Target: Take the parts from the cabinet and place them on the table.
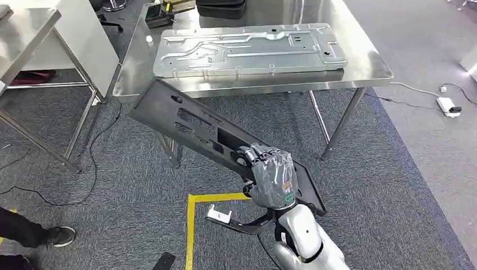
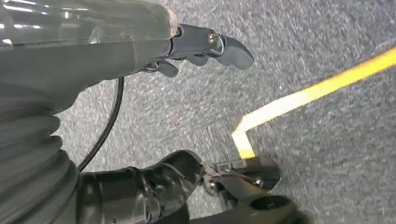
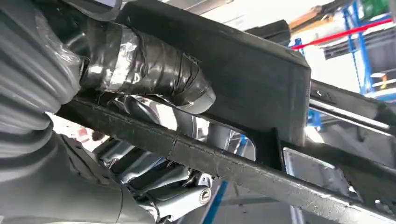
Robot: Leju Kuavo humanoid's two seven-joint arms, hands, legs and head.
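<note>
In the head view, the right hand (image 1: 271, 175), wrapped in grey tape, grips a long black panel (image 1: 191, 126) with cut-outs, its fingers curled over the panel's edge near its nearer end. The panel tilts up and away from the hand, and its far corner overlaps the front edge of the steel table (image 1: 360, 53) in the picture; whether it touches the table cannot be told. On the table lies a large grey stamped metal plate (image 1: 247, 49), flat, taking up most of the top. Behind it sit a black case (image 1: 220, 8) and a small black-and-yellow device (image 1: 157, 13). On the grey carpet under the arm runs yellow floor tape (image 1: 191, 225) with a corner. A white power strip (image 1: 448, 105) with its cable lies on the floor right of the table, and a person's dark shoe (image 1: 59, 236) shows at the lower left.

In the left wrist view, the left hand (image 2: 140, 116) hangs over the carpet, its thumb and darker fingers spread apart with nothing between them. The yellow tape corner (image 2: 243, 135) lies beneath.

In the right wrist view, the taped thumb (image 3: 149, 70) presses on the black panel's (image 3: 252, 79) face while metal fingers (image 3: 168, 186) clamp it from the opposite side.
</note>
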